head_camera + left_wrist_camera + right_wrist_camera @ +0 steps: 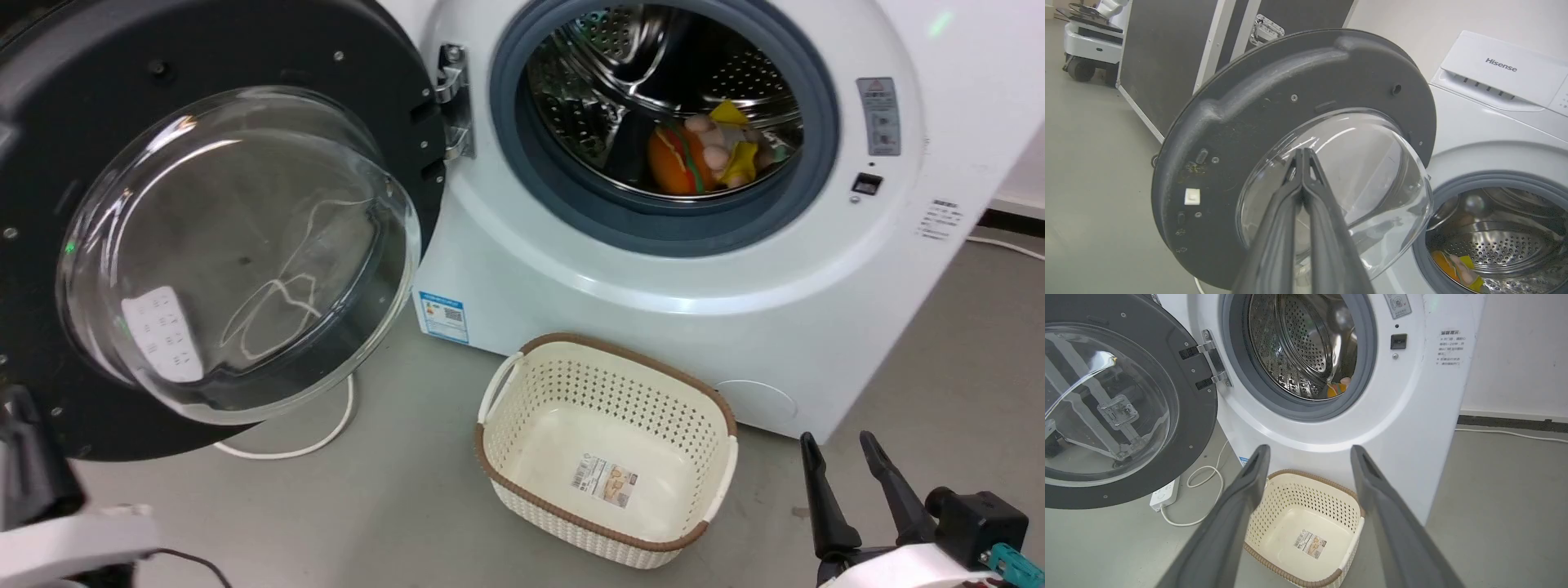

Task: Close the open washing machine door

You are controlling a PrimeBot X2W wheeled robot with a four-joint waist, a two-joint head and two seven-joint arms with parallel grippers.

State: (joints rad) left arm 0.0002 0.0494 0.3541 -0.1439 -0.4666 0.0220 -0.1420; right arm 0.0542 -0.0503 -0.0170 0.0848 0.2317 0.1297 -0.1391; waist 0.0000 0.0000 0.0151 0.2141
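Nearest, the left gripper (1302, 155) is clenched on nothing, its tips aimed at the glass bowl of the washing machine door (237, 253); whether they touch it I cannot tell. The right gripper (1308, 455) hangs spread and empty near the basket (620, 347). Beyond, the door stands swung wide, left of the drum opening (661, 114), so all the closing is left; the head view cuts off its outer edge

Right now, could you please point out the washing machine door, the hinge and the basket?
washing machine door (82, 82): head view, black rim.
hinge (451, 86): head view, silver bracket.
basket (604, 384): head view, far perforated wall.
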